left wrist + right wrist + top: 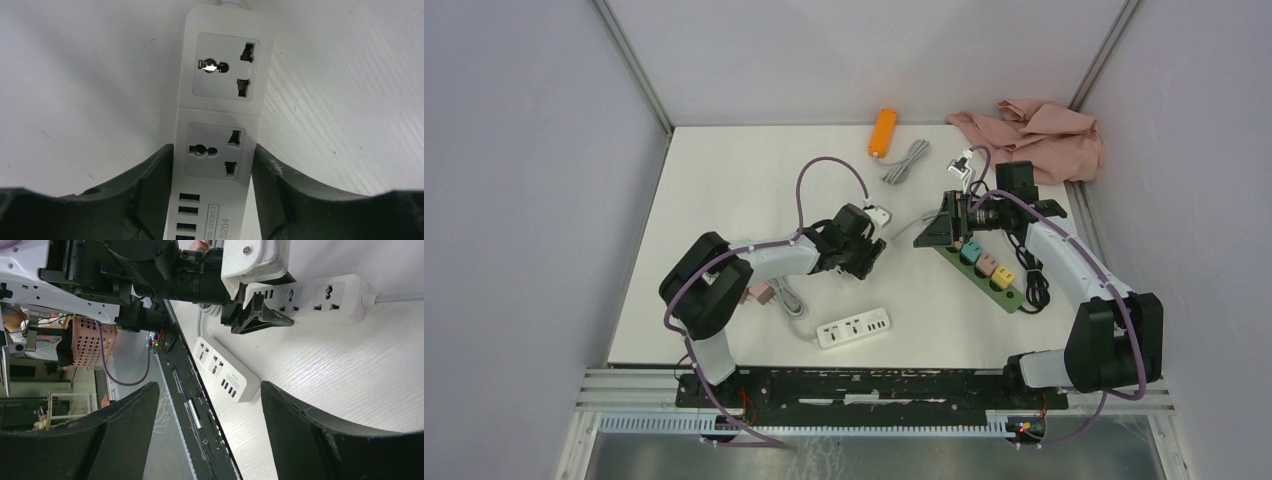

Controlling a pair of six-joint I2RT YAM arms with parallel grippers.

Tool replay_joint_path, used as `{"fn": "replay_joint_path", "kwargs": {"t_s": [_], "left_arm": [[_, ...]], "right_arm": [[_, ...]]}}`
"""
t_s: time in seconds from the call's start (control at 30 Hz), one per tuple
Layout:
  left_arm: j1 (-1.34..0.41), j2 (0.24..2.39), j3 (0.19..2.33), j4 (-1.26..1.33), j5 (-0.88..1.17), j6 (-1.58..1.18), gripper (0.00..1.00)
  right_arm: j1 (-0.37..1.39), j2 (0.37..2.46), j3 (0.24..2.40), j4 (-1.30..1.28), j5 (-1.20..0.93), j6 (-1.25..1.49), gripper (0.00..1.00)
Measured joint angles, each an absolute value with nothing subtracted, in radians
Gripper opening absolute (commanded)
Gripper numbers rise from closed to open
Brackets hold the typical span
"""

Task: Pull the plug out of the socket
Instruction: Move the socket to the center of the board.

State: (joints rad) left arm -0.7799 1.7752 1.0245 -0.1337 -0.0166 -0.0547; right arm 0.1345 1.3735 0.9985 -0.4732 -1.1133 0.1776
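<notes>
The white strip (220, 125) lies mid-table (724, 180), between the two arms. The left gripper (212, 160) grips it, a finger against each long side. The right gripper (209, 387) hangs open nearby, over the end of the green strip (989, 270).

You're working off the centre strip (220, 115). Far strip (883, 131) behind it, cloth (1034, 135) behind-right, right strip (989, 272) right, near strip (854, 328) before it.
</notes>
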Motion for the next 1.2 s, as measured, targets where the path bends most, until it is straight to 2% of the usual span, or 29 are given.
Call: {"fn": "replay_joint_path", "kwargs": {"t_s": [0.07,0.27,0.43,0.63,0.87,1.2], "left_arm": [[-0.78,1.785,1.031,-0.141,-0.018,-0.051,0.53],[-0.78,1.791,1.042,-0.151,-0.024,-0.051,0.21],[-0.78,1.789,1.042,-0.151,-0.029,-0.051,0.04],[-0.758,1.678,0.97,-0.138,-0.052,-0.053,0.03],[-0.609,1.507,0.862,-0.097,-0.074,-0.108,0.03],[-0.395,1.508,0.838,-0.094,-0.179,-0.266,0.03]], "right_arm": [[0.134,1.374,0.999,-0.474,-1.113,0.178,0.81],[0.134,1.374,0.999,-0.473,-1.113,0.178,0.8],[0.134,1.374,0.999,-0.473,-1.114,0.178,0.81],[0.134,1.374,0.999,-0.473,-1.114,0.178,0.81],[0.134,1.374,0.999,-0.474,-1.114,0.178,0.8],[0.128,1.374,0.999,-0.473,-1.114,0.178,0.8]]}}
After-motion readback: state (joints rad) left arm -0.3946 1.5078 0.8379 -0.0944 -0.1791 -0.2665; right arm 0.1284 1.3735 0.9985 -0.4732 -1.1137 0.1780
